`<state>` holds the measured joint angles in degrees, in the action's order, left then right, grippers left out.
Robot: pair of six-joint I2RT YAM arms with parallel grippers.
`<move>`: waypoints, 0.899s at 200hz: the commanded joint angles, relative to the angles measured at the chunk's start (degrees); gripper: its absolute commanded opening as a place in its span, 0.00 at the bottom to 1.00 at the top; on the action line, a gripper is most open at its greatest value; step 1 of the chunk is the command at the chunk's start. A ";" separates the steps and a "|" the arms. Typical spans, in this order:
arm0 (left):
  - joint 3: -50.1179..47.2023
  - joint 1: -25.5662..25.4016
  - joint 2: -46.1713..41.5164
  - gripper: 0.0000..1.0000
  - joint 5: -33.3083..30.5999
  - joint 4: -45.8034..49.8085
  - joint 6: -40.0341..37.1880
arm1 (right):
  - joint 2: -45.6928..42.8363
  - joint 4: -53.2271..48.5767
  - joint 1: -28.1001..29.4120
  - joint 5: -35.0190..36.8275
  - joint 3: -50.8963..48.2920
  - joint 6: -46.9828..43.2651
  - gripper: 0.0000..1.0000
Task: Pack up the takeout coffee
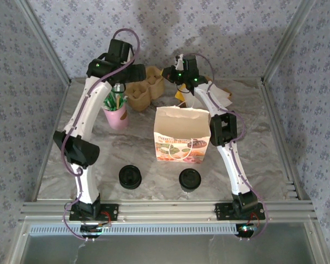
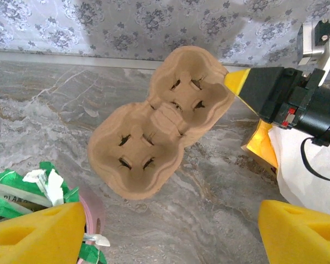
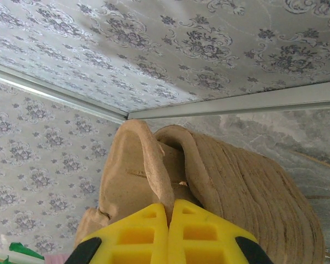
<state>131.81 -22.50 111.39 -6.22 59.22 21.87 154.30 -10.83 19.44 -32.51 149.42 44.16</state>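
The takeout coffee (image 1: 190, 180) stands untouched on the table (image 1: 253, 143), at 6 o'clock of the paper bag (image 1: 182, 135). At the bag's 11 o'clock my right claw (image 3: 169, 208) is clenched on the rim of the pulp carrier (image 2: 154, 137), and my left claw (image 2: 170, 231) hangs released above it. Next, I judge, I should lift the carrier toward the coffee.

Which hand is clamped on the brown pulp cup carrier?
The right hand, yellow fingers shut on the rim of the brown moulded-pulp cup carrier; the left hand hangs open above it.
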 commanded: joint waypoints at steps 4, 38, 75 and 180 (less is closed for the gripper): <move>-2.36 0.79 -3.15 0.82 1.20 -2.10 -0.95 | -2.44 1.76 0.20 0.72 2.19 -0.07 0.00; -5.09 1.48 -4.48 0.83 1.87 -3.21 -0.60 | -4.71 3.52 -0.32 -0.14 2.36 2.31 0.00; -8.34 1.76 -6.31 0.84 2.25 -4.72 -0.13 | -7.76 4.84 -0.53 -0.87 2.36 4.09 0.00; -9.01 1.93 -9.38 0.86 2.94 -4.91 0.52 | -13.99 4.65 -1.92 -0.95 2.80 6.71 0.00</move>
<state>122.41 -20.99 104.86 -3.90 55.24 22.09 143.70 -7.01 18.22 -32.75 150.28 49.12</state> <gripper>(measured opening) 0.855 0.051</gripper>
